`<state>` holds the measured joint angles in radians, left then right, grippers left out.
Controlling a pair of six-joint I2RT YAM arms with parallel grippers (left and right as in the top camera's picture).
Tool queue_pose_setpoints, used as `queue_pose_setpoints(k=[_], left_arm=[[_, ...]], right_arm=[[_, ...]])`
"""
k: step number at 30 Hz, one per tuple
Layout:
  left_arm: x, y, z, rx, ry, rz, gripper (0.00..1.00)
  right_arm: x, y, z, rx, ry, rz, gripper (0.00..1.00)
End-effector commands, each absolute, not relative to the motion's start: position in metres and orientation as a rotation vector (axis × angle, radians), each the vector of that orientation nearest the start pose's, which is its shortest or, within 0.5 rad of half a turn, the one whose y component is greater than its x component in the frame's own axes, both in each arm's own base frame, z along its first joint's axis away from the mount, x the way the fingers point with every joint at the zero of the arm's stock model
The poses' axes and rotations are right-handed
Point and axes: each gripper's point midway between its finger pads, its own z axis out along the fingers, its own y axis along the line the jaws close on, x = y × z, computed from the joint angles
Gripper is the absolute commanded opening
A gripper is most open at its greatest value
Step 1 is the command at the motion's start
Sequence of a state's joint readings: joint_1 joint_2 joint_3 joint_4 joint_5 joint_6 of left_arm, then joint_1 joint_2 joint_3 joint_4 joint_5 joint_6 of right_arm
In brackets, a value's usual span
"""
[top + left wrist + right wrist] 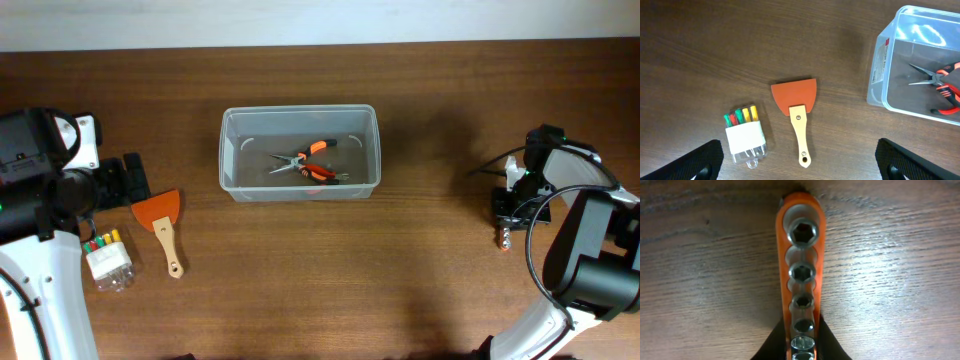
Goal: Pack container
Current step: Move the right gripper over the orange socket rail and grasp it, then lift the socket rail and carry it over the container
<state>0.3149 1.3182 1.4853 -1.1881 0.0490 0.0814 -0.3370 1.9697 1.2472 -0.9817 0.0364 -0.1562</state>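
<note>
Two grippers: left gripper (799, 150) spread wide, empty, above orange wooden-handled scraper (795, 97); right gripper (801, 345) clamps orange socket rail (782, 260), right of clear plastic container (299, 192).

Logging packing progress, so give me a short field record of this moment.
container: mid-table, open top
inside: pliers
outside, left: scraper, bit case
outside, right: socket rail, on the table
left gripper: open, empty
right gripper: fingers against both sides of the socket rail
</note>
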Motion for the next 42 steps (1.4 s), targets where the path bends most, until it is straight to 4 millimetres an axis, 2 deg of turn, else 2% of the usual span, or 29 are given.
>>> queue_pose_setpoints(k=[1, 2, 7, 10, 14, 17, 21, 23, 25, 27, 30, 34, 37, 42], left_arm=[[0.302, 0.091, 0.268, -0.292, 2.553, 0.090, 0.99], [0.302, 0.091, 0.268, -0.292, 2.553, 0.091, 0.99], [0.302, 0.091, 0.268, -0.292, 2.552, 0.091, 0.99], [0.302, 0.091, 0.268, -0.292, 2.552, 0.091, 0.99], [0.302, 0.091, 0.268, -0.292, 2.552, 0.091, 0.99], [0.302, 0.091, 0.268, -0.292, 2.552, 0.091, 0.99], [0.302, 0.091, 0.268, -0.292, 2.552, 0.091, 0.99], [0.302, 0.091, 0.268, -0.292, 2.552, 0.091, 0.99], [0.302, 0.091, 0.268, -0.292, 2.552, 0.091, 0.99], [0.302, 0.091, 0.268, -0.292, 2.552, 0.091, 0.99], [0.302, 0.091, 0.268, -0.292, 2.552, 0.091, 0.99], [0.302, 0.091, 0.268, -0.292, 2.552, 0.090, 0.99], [0.302, 0.091, 0.268, -0.292, 2.552, 0.090, 0.99], [0.302, 0.091, 0.268, -0.292, 2.553, 0.090, 0.99]], right_arm=[[0.284, -0.107, -0.019, 0.315, 3.303, 0.015, 0.09], [0.285, -0.107, -0.017, 0.319, 3.299, 0.013, 0.04], [0.297, -0.110, -0.004, 0.370, 3.274, 0.018, 0.04], [0.311, -0.107, 0.017, 0.369, 3.255, 0.076, 0.04], [0.339, -0.101, 0.065, 0.314, 3.201, 0.090, 0.04], [0.369, -0.088, 0.117, 0.212, 3.114, 0.055, 0.04], [0.407, -0.048, 0.188, -0.044, 2.951, 0.016, 0.04], [0.421, -0.016, 0.221, -0.236, 2.850, 0.000, 0.04], [0.433, 0.026, 0.252, -0.462, 2.722, -0.011, 0.04], [0.437, 0.066, 0.270, -0.685, 2.607, -0.022, 0.04], [0.432, 0.126, 0.275, -1.053, 2.441, -0.036, 0.04], [0.421, 0.184, 0.258, -1.352, 2.315, -0.013, 0.04], [0.412, 0.216, 0.236, -1.543, 2.249, 0.029, 0.04], [0.410, 0.243, 0.185, -1.680, 2.288, 0.089, 0.04]])
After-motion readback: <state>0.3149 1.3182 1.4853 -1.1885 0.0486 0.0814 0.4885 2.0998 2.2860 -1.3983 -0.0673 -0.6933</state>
